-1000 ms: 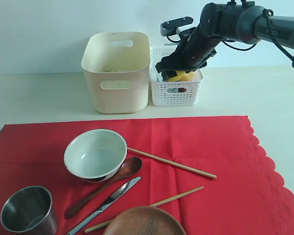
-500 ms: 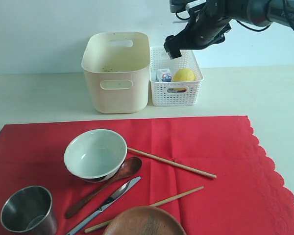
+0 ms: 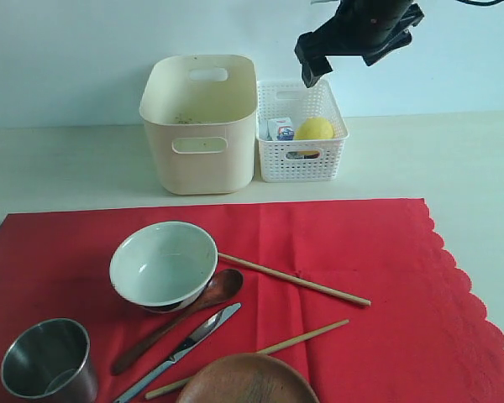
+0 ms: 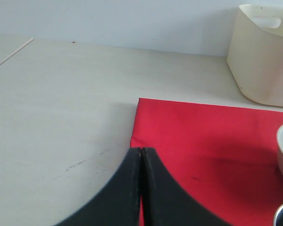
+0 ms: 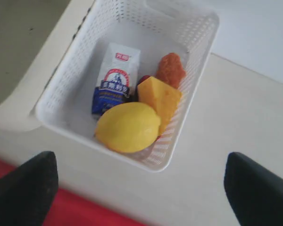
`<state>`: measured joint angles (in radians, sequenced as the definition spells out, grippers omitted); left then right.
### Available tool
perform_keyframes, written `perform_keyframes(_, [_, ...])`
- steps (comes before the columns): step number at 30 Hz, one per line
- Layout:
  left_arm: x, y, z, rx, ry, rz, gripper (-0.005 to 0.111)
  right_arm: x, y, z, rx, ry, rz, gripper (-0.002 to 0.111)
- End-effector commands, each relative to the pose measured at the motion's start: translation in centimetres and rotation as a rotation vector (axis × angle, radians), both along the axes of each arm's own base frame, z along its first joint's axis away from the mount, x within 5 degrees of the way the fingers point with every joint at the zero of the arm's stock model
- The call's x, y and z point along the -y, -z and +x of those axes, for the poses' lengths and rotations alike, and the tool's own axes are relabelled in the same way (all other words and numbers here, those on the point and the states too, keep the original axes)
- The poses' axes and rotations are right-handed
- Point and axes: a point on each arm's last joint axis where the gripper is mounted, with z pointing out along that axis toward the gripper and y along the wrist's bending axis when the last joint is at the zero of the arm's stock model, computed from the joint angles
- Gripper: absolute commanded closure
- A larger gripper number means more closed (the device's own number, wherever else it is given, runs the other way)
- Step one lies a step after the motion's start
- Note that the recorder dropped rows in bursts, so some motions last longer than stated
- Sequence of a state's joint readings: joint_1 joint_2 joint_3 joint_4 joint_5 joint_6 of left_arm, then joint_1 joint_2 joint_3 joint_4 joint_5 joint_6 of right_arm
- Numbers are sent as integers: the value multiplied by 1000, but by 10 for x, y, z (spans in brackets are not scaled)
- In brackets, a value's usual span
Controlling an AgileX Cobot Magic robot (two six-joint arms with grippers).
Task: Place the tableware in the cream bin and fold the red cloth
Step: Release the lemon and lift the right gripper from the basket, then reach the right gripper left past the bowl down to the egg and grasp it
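Observation:
The red cloth lies flat on the table. On it rest a white bowl, a steel cup, a wooden spoon, a knife, two chopsticks and a brown plate cut off by the front edge. Behind the cloth stands the cream bin. My right gripper hangs high above the white basket, open and holding nothing. My left gripper is shut and empty over the cloth's near-left corner; the exterior view does not show it.
A white lattice basket stands to the right of the bin. It holds a lemon, cheese, a sausage and a milk carton. Bare table runs around the cloth.
My right gripper has risen out of the basket, leaving the cheese inside, and its jaws have spread wider. The left gripper and the tableware have not moved.

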<state>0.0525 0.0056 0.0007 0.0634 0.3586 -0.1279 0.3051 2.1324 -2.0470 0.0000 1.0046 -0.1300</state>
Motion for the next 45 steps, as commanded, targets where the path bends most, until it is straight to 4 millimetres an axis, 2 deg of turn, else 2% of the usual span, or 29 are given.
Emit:
perform_keyframes(1, [0,-1,0,12,5,6,106,-2,-15,-15,-70,-44,61,22])
perform_keyframes(7, [0,-1,0,12,5,6,106,-5,-24,-30,-171,-73,110,22])
perform_keyframes(13, [0,-1,0,12,5,6,106,-8,-33,-42,-195,-91,166,22])
perform_keyframes(22, [0,-1,0,12,5,6,106,-7,-26,-87,-254,-158,217,22])
perform_keyframes(26, [0,-1,0,12,5,6,106,-20,-32,-114,-225,-212,221,22])
perform_keyframes(33, [0,-1,0,12,5,6,106,-62,-39,-169,-218,-396,196,22])
perform_keyframes(39, [0,-1,0,12,5,6,106,-95,-19,-207,-259,-533,103,22])
perform_keyframes(45, [0,-1,0,12,5,6,106,-115,1,-236,-264,-577,-37,22])
